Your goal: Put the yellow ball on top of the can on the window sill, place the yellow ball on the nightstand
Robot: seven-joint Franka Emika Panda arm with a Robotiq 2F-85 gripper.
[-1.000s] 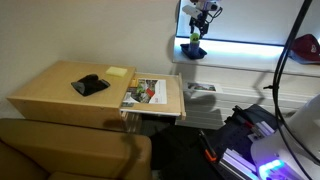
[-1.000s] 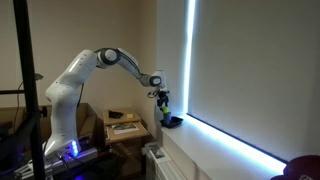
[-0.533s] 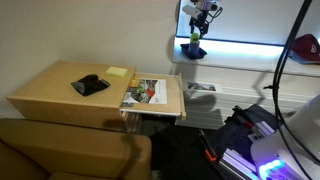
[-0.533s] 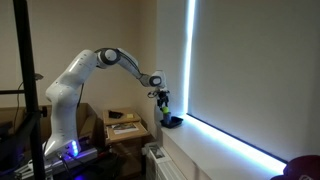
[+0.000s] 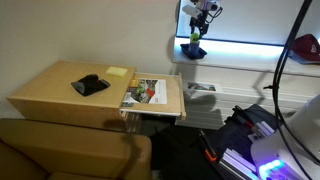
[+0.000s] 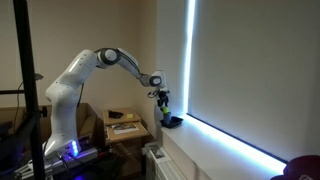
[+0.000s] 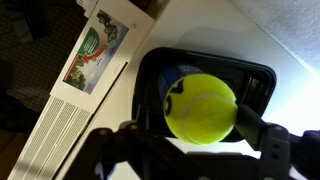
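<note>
The yellow ball [image 7: 200,107] rests on top of the dark blue-black can [image 7: 256,80], which stands in a black tray on the white window sill [image 7: 297,100]. My gripper [image 7: 192,132] is over them, open, with a jaw on each side of the ball. The right finger [image 7: 252,127] is at the ball's edge. A dark gap shows between the left finger [image 7: 133,133] and the ball. In both exterior views the gripper [image 5: 197,22] [image 6: 160,98] hangs over the ball [image 5: 193,40] [image 6: 165,112] and the can [image 5: 194,52] [image 6: 172,122]. The tan nightstand [image 5: 55,98] stands low on the left.
A black object [image 5: 90,85] and a yellow pad [image 5: 117,72] lie on the nightstand. A magazine [image 5: 148,92] lies in its open drawer. A brown couch [image 5: 70,152] is in front. A red rounded object [image 5: 305,45] sits further along the sill [image 5: 250,55]. A vent grille [image 7: 50,130] runs below the sill.
</note>
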